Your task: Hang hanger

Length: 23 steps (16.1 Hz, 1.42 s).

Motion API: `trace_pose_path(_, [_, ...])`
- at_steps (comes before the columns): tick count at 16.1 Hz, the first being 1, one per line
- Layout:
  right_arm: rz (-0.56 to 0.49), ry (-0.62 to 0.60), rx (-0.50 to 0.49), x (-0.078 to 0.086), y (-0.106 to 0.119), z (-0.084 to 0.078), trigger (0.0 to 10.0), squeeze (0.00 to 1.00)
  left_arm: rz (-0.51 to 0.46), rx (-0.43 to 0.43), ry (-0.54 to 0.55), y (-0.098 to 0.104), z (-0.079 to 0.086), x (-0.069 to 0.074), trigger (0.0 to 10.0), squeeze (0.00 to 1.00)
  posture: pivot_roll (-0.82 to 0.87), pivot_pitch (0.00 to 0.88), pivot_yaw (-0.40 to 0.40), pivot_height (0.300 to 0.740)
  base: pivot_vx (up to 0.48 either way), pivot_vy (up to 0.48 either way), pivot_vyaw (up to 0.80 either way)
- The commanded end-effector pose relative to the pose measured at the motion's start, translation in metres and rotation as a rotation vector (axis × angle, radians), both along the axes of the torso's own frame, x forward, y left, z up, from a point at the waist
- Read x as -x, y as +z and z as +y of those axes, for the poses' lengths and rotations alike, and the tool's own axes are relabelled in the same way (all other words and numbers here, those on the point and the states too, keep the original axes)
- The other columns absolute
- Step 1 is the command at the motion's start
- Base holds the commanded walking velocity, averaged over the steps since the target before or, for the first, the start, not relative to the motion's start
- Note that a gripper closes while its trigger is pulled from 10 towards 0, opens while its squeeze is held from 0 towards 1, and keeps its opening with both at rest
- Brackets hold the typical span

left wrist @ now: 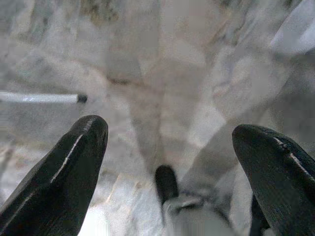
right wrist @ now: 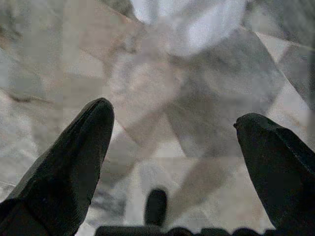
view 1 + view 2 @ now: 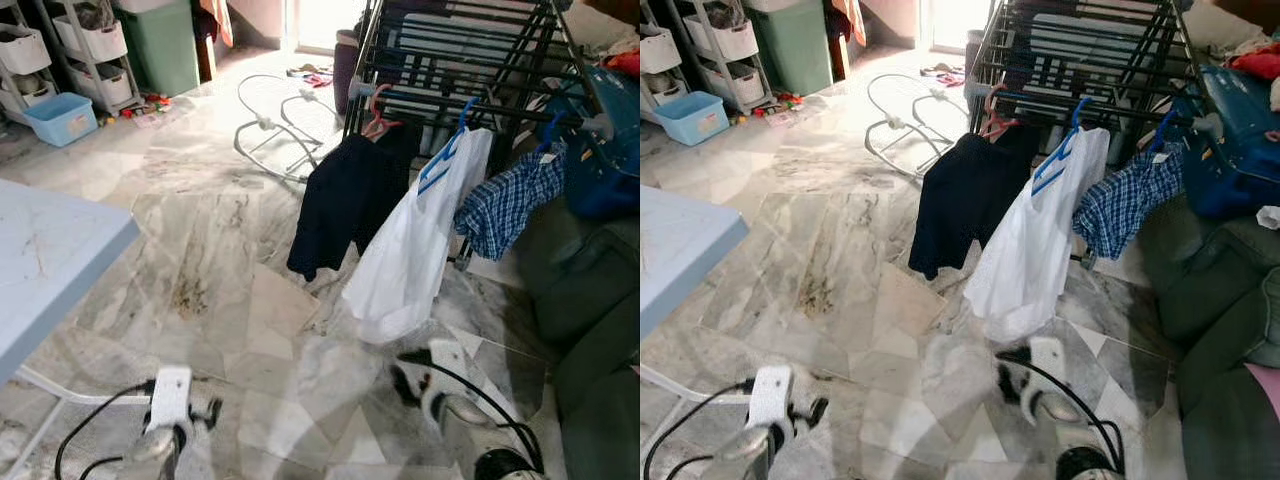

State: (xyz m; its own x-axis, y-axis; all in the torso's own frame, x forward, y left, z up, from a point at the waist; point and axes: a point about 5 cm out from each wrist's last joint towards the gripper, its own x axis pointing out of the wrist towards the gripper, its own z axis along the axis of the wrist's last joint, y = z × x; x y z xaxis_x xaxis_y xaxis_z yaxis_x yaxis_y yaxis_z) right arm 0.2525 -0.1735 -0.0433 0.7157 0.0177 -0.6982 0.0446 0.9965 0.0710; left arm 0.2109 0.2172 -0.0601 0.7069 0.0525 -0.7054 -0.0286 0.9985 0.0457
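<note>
A black drying rack (image 3: pixel 450 60) stands at the back right. Three hangers hang on its front rail: a pink hanger (image 3: pixel 378 112) with a dark navy garment (image 3: pixel 345 205), a blue hanger (image 3: pixel 445 150) with a white garment (image 3: pixel 410 255), and another blue hanger (image 3: pixel 550 135) with a blue plaid shirt (image 3: pixel 510 200). My left gripper (image 1: pixel 170 130) hangs low over the marble floor, open and empty. My right gripper (image 2: pixel 173 114) is also low and open, holding nothing, with the hem of the white garment (image 2: pixel 189 22) ahead of it on the floor side.
A pale blue table (image 3: pixel 50 250) juts in from the left. Storage shelves, a blue bin (image 3: pixel 60 118) and a green bin (image 3: pixel 165 45) line the back left. A white wire frame (image 3: pixel 275 135) lies on the floor. A dark green sofa (image 3: pixel 590 330) fills the right.
</note>
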Motion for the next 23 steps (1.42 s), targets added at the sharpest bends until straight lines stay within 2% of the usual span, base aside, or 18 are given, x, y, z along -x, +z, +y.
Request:
trace_pose_path(1, [0.031,-0.003,0.016,0.005,-0.004,0.001,10.0,0.00,0.022,-0.014,-0.011,-0.002,-0.002,0.002,10.0,0.00,-0.02,0.000,-0.029,0.740,0.000,0.000,0.00])
trace_pose_path(3, [0.059,-0.027,0.015,0.012,-0.010,0.003,10.0,0.00,0.085,-0.064,-0.101,-0.008,-0.004,0.009,10.0,0.00,-0.07,0.000,0.004,0.740,0.000,0.000,0.00])
trace_pose_path(5, [0.063,-0.010,0.027,0.017,-0.013,0.002,10.0,0.00,0.091,-0.070,-0.141,-0.008,-0.007,0.007,10.0,0.00,-0.13,0.000,0.032,0.740,0.000,0.000,0.00])
trace_pose_path(8, [0.078,-0.053,0.044,0.026,-0.018,-0.006,10.0,0.00,0.083,-0.037,-0.158,-0.005,-0.012,0.001,10.0,0.00,-0.17,0.000,0.044,0.740,0.000,0.000,0.00])
trace_pose_path(11, [0.083,-0.066,0.094,0.033,-0.020,-0.020,10.0,0.00,0.090,-0.022,-0.177,-0.007,-0.024,0.001,10.0,0.00,-0.23,0.000,0.014,0.740,0.000,0.000,0.00])
trace_pose_path(14, [0.081,-0.020,0.088,0.033,-0.021,-0.010,10.0,0.00,0.090,-0.026,-0.201,-0.005,-0.021,-0.002,10.0,0.00,-0.21,0.000,-0.013,0.740,0.000,0.000,0.00])
trace_pose_path(15, [0.082,0.014,0.093,0.031,-0.021,-0.003,10.0,0.00,0.086,-0.041,-0.194,-0.004,-0.015,-0.003,10.0,0.00,-0.20,0.000,-0.021,0.740,0.000,0.000,0.00])
trace_pose_path(16, [0.091,0.038,0.119,0.030,-0.021,-0.003,10.0,0.00,0.104,-0.066,-0.182,-0.005,-0.008,0.002,10.0,0.00,-0.16,0.000,-0.018,0.740,0.000,0.000,0.00])
trace_pose_path(18, [0.063,-0.011,0.093,0.023,-0.016,-0.005,10.0,0.00,0.077,-0.016,-0.082,-0.004,-0.004,0.001,10.0,0.00,-0.17,0.000,0.011,0.740,0.000,0.000,0.00])
trace_pose_path(19, [0.040,-0.014,0.091,0.020,-0.014,-0.005,10.0,0.00,0.067,-0.003,-0.083,-0.003,-0.006,-0.001,10.0,0.00,-0.17,0.000,0.019,0.740,0.000,0.000,0.00])
trace_pose_path(20, [0.011,-0.038,0.083,0.015,-0.010,-0.007,10.0,0.00,0.044,-0.013,-0.094,-0.002,-0.009,-0.004,10.0,0.00,-0.17,0.000,0.028,0.740,0.000,0.000,0.00])
trace_pose_path(21, [-0.033,-0.062,0.049,0.010,-0.006,-0.005,10.0,0.00,-0.006,0.010,-0.022,0.004,-0.009,-0.012,10.0,0.00,-0.18,0.000,0.031,0.740,0.000,0.000,0.00])
trace_pose_path(23, [-0.109,0.018,0.089,0.002,0.002,0.000,10.0,0.00,-0.098,0.051,0.033,0.015,-0.012,-0.029,10.0,0.00,-0.17,0.000,0.012,0.740,0.000,0.000,0.00])
